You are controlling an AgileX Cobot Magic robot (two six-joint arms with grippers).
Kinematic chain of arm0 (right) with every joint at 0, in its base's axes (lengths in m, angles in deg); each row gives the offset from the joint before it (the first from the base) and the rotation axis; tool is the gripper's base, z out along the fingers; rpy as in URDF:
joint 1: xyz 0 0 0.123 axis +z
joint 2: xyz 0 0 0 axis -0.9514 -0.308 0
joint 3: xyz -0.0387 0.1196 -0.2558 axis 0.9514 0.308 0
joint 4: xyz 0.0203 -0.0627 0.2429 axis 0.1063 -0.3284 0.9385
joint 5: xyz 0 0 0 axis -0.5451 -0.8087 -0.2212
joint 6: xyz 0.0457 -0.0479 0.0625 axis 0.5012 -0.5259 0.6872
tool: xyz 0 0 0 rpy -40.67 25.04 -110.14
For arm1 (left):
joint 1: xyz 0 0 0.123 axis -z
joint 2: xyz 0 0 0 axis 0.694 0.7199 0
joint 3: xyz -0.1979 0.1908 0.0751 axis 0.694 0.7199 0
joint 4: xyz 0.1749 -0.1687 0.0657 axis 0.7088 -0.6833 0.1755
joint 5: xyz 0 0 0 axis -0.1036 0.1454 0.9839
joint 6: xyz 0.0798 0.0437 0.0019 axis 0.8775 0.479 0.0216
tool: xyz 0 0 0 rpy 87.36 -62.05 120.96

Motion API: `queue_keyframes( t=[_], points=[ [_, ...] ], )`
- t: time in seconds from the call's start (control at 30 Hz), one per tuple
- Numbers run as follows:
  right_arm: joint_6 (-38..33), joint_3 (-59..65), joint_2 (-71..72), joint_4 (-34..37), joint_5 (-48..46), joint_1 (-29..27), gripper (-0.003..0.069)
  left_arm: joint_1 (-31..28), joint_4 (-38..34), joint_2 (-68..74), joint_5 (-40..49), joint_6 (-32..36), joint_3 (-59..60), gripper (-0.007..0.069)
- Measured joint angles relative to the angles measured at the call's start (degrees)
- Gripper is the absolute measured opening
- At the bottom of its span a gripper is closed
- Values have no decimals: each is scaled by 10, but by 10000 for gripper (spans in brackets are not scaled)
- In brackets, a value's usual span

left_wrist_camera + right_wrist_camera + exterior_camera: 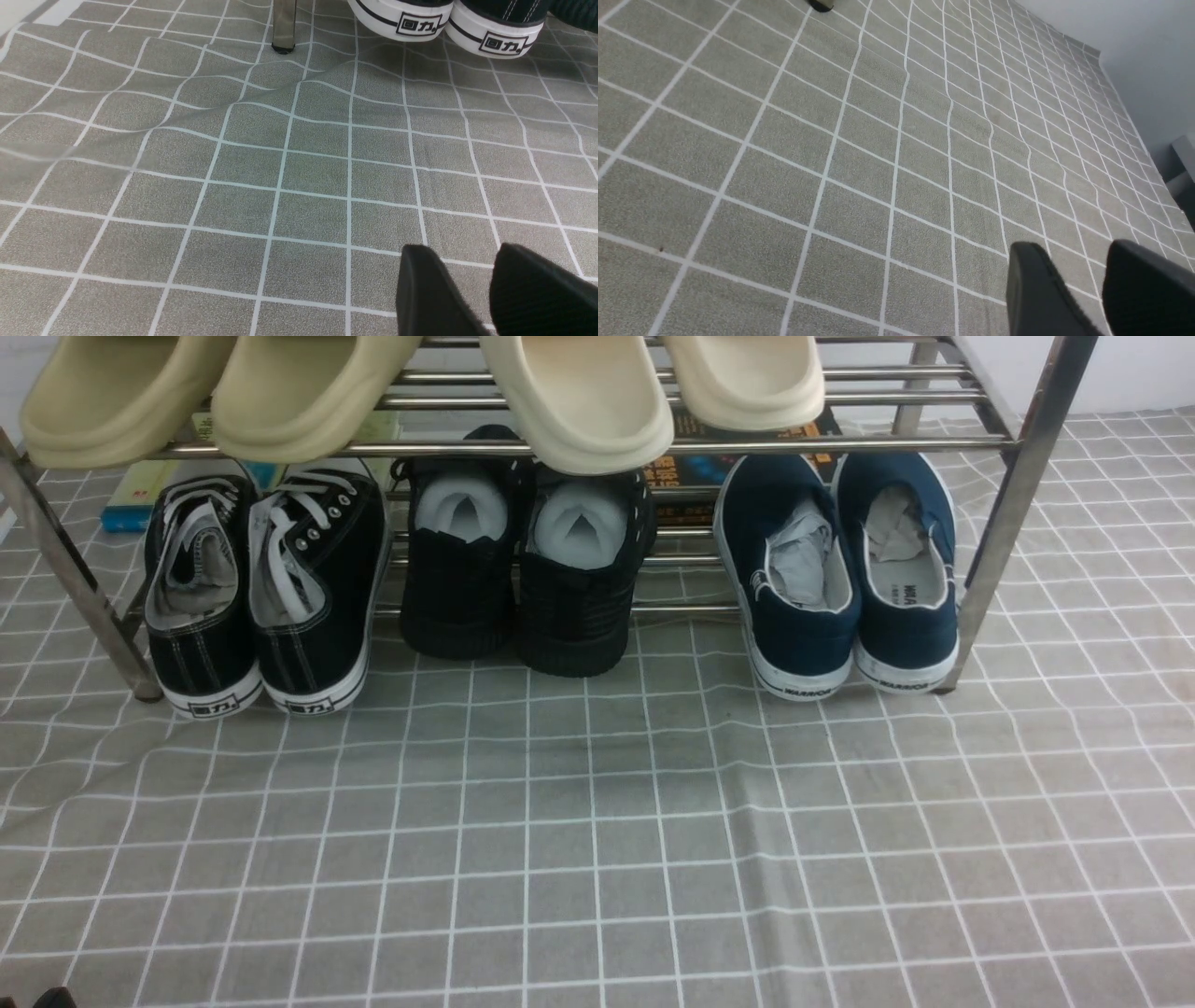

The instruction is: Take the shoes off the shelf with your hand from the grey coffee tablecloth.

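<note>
Left fingers (432, 294), right fingers (1036, 294): black, hanging apart over grey gridded cloth (280, 177).
Navy canvas shoes (803, 625): sitting at silver tube shelf's (1018, 495) right end.

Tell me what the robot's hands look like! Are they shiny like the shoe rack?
Not shiny. Only the fingertips show: the left gripper and the right gripper each have two thick, dull black fingers with smooth faces and rounded tips. No cables, stickers or writing show on them, and the arms themselves are out of sight.
</note>
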Motion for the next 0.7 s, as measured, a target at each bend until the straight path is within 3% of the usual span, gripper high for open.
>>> queue_keyframes(
  t=[0.1, 0.23, 0.3, 0.43, 0.53, 0.7],
  points=[
    [3, 0, 0, -2, 1, 0, 239, 0, 0, 0, 0, 0, 0, 240],
    [100, 4, 0, 99, 38, 0, 239, 0, 0, 0, 0, 0, 0, 240],
    [206, 4, 0, 204, 81, 1, 239, 0, 0, 0, 0, 0, 0, 240],
    [348, 4, 0, 322, 141, 1, 239, 0, 0, 0, 0, 0, 0, 240],
    [403, 4, 0, 347, 159, 1, 239, 0, 0, 0, 0, 0, 0, 240],
    [431, 4, 0, 353, 174, 1, 236, 0, 0, 0, 0, 0, 0, 240]
  ],
)
